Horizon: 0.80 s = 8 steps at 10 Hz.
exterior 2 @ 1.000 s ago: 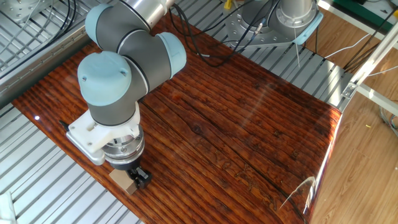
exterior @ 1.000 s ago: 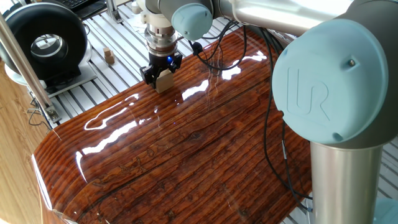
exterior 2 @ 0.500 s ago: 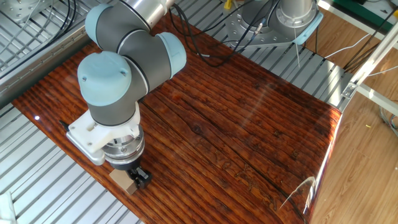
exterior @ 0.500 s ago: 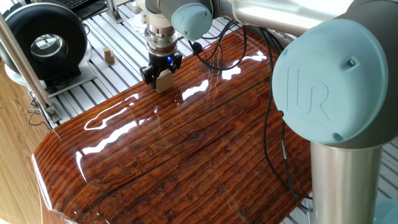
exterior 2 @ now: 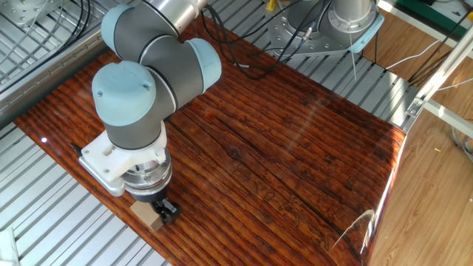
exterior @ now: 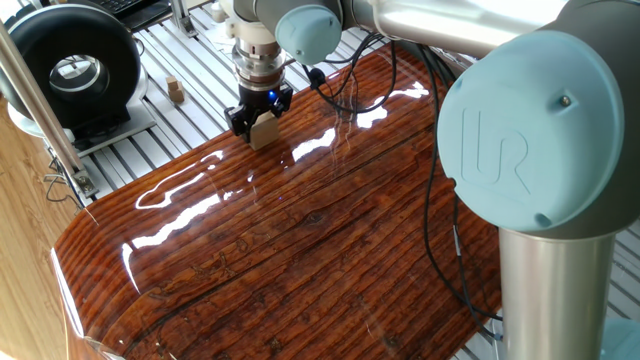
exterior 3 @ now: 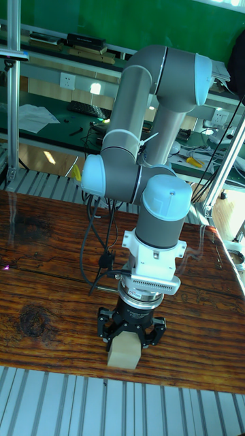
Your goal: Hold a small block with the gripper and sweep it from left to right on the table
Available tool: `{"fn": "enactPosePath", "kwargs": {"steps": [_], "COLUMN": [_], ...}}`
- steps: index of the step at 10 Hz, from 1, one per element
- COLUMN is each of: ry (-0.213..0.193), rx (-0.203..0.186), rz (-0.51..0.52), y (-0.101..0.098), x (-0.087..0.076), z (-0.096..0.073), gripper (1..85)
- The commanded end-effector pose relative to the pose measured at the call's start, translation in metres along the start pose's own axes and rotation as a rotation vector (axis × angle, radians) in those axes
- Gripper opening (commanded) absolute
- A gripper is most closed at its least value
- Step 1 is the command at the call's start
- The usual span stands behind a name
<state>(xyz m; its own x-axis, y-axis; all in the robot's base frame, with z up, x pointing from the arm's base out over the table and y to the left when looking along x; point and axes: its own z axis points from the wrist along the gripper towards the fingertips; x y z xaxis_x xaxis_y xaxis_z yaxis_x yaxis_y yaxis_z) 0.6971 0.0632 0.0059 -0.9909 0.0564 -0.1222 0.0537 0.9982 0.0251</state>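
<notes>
The small block (exterior 3: pixel 124 353) is a light-tan wooden cube resting on the table (exterior: pixel 300 250) close to its edge. My black gripper (exterior 3: pixel 129 338) stands straight above it, fingers down either side and shut on the block. In one fixed view the block (exterior: pixel 264 130) shows between the fingers of the gripper (exterior: pixel 260 118), under a small blue light. From the other fixed view the arm hides most of the gripper (exterior 2: pixel 159 214); much of the block (exterior 2: pixel 147 216) shows beside it, at the table's (exterior 2: pixel 295 148) edge.
Silver slatted aluminium (exterior: pixel 190 80) surrounds the board. A black round device (exterior: pixel 70 65) and a tiny brown wooden piece (exterior: pixel 175 91) sit on the slats. Black cables (exterior: pixel 345 90) trail over the board. The arm's big joint (exterior: pixel 530 130) fills one side of the view.
</notes>
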Motion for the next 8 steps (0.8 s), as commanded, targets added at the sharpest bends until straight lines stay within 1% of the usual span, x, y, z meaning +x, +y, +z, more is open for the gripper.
{"fn": "enactPosePath", "kwargs": {"steps": [1,8], "ry": [0.0,0.001], "rx": [-0.012,-0.007], "rz": [0.011,0.018], "y": [0.002,0.004], "x": [-0.0006,-0.0001], "z": [-0.0011,-0.0013], "gripper": [1.0,1.0]}}
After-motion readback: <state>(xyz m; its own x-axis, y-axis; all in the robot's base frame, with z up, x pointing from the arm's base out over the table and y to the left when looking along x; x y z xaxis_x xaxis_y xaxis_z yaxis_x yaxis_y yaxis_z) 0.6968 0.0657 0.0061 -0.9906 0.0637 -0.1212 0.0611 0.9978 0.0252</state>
